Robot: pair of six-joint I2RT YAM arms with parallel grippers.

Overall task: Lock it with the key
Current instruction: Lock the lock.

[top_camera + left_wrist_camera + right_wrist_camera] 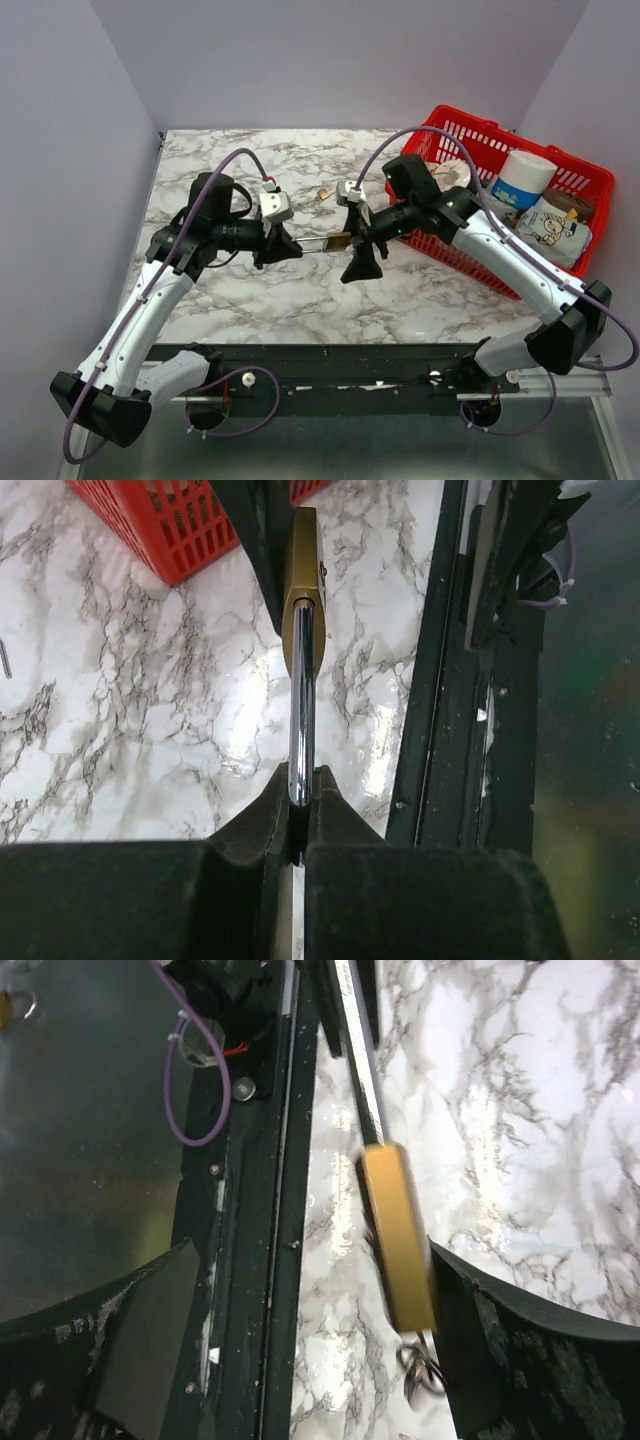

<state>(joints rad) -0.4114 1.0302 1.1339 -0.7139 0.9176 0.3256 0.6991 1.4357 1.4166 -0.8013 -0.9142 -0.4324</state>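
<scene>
Padlock (338,241) held level, long axis left-right: slim chrome shackle (301,680) leftward, blocky brass body (398,1240) rightward. Left gripper (300,785) pinches shackle; right gripper (320,1330) gapes wide

table (250,300): arm bases along its near edge.
basket (592,185): on the table's far right. in it, a tub (525,178) at the back and a pouch (553,230) just before it.
padlock (338,241): above mid-table, lying level between the two grippers. its shackle end points left, pinched in the left gripper (292,247). its body end points right, between the parted fingers of the right gripper (357,240).
key ring (420,1372): hanging below the padlock body.
small item (325,192): on the table, behind the padlock.
</scene>
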